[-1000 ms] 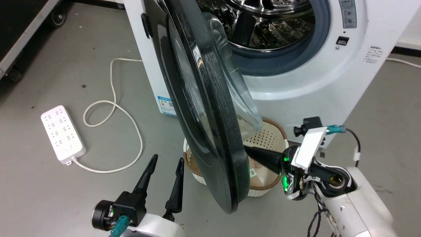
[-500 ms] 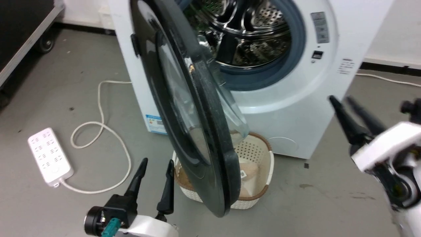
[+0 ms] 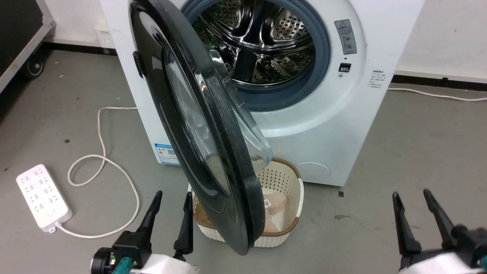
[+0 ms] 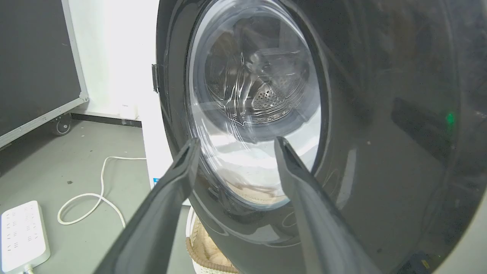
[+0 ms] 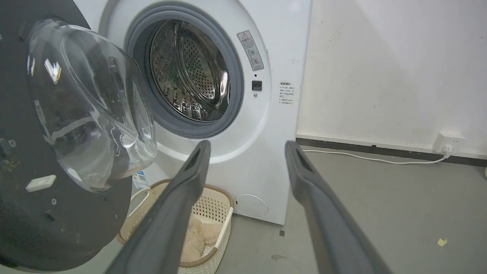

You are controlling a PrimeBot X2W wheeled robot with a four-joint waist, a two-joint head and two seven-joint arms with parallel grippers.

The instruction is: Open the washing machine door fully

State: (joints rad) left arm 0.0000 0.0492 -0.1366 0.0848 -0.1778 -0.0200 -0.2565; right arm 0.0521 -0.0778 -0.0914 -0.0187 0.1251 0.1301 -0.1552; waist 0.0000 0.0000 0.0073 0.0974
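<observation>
The washing machine (image 3: 342,125) is a white box with its steel drum (image 3: 262,42) exposed. Its door (image 3: 190,125), glossy black with a bulging glass bowl (image 3: 251,125), stands swung out roughly edge-on to me, hinged at the left. My left gripper (image 3: 173,196) is open just left of the door's lower rim, apart from it. In the left wrist view that gripper (image 4: 236,141) points at the door's outer face (image 4: 380,114). My right gripper (image 3: 411,195) is open and empty over the floor at lower right. In the right wrist view it (image 5: 245,144) faces the machine (image 5: 274,144) and the door's inner side (image 5: 23,213).
A cream perforated basket (image 3: 283,179) with a beige cloth sits on the floor under the door. At the left lie a white power strip (image 3: 42,198) and its looping cable (image 3: 102,160). A black wheeled case (image 3: 19,30) stands far left. Another cable (image 5: 373,160) runs along the wall.
The head camera has drawn back and tilted up. My right gripper has left the inner side of the door's lower rim and swung out to the lower right. The door's angle looks about the same.
</observation>
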